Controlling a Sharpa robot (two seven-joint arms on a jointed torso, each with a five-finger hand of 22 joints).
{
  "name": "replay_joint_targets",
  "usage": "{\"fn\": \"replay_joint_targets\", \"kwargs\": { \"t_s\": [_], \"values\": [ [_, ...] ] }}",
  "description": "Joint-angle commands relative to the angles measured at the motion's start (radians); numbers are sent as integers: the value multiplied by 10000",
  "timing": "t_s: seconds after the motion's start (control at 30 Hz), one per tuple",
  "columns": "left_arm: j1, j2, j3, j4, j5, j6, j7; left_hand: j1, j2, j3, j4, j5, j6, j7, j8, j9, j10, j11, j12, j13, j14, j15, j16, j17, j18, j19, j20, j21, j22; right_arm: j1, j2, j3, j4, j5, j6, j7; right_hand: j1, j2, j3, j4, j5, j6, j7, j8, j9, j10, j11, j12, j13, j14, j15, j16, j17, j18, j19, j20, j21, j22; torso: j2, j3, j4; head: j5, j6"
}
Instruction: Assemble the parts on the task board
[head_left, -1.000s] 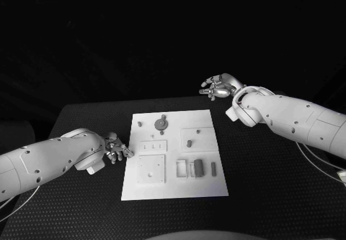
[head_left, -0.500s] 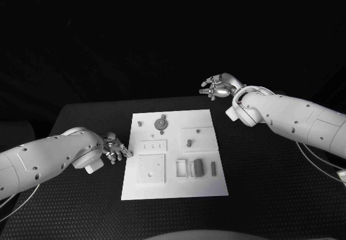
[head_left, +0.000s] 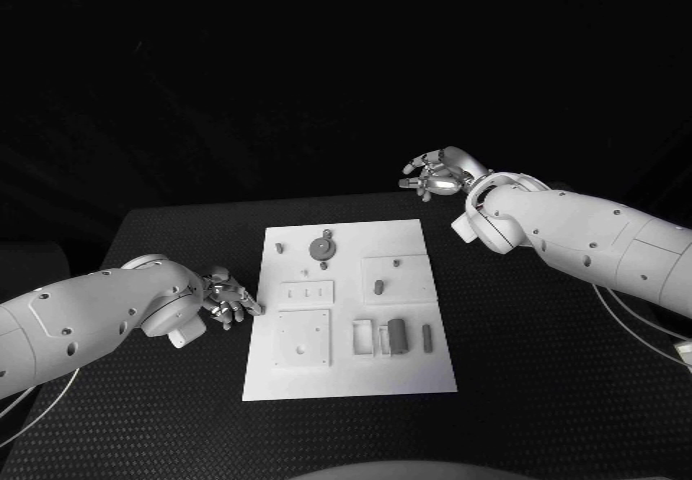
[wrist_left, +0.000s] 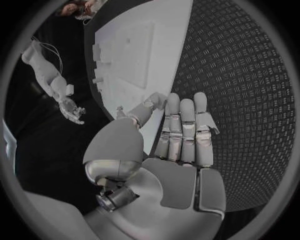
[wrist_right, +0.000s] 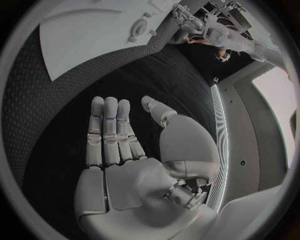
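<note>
White task board (head_left: 346, 310): my left hand (head_left: 228, 297) is at its rim, mostly closed; wrist view confirms right hand (wrist_right: 125, 150) open, unmoved.

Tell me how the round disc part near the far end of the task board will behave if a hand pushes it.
The round disc part looks flat and low, so it would probably slide rather than tip. It seems small, likely light. It may be seated in the task board, which could resist a push; I cannot tell.
</note>
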Motion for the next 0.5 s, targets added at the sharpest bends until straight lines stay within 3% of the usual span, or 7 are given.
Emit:
{"fn": "replay_joint_targets", "kwargs": {
  "t_s": [0.03, 0.37, 0.5],
  "values": [
    [-136, -10, -74, -22, 654, 164, -146, 245, 384, 77, -4, 24, 233, -26, 136, 109, 11, -77, -9, 15, -55, 42, 27, 17, -83, -15, 43, -69, 159, -5, 3, 4, -2, -6, 82, 77, -57, -11, 0, 30, -42, 427, 378, 54, -10, -1177, 320, 63, -17, 75, -4, -64, 12, 135, 67, -2, -53, 16, 3, 0, -3, -3, -3],
    [-131, -89, -24, 2, 1186, 71, -112, 163, 294, 72, -3, 23, 428, -105, 253, 168, 59, -133, 15, 29, -25, 33, 53, 31, -85, 5, 36, -65, 190, -12, 6, 4, -6, -6, 88, 80, -53, -11, 0, 28, -42, 425, 378, 55, -12, -1178, 321, 67, -22, 76, -4, -68, 18, 135, 69, -2, -56, 20, 1, 7, -3, -13, 6],
    [-128, -141, 58, 47, 1188, 23, -128, 152, 241, 85, -7, 23, 490, -136, 291, 188, 101, -160, 36, 39, 3, 22, 73, 41, -79, 26, 26, -58, 197, -13, 0, 4, -8, -5, 90, 81, -52, -12, 0, 26, -42, 424, 378, 56, -13, -1178, 321, 68, -24, 77, -4, -70, 20, 135, 69, -3, -58, 21, -2, 3, 1, -19, 7]
  ]
}}
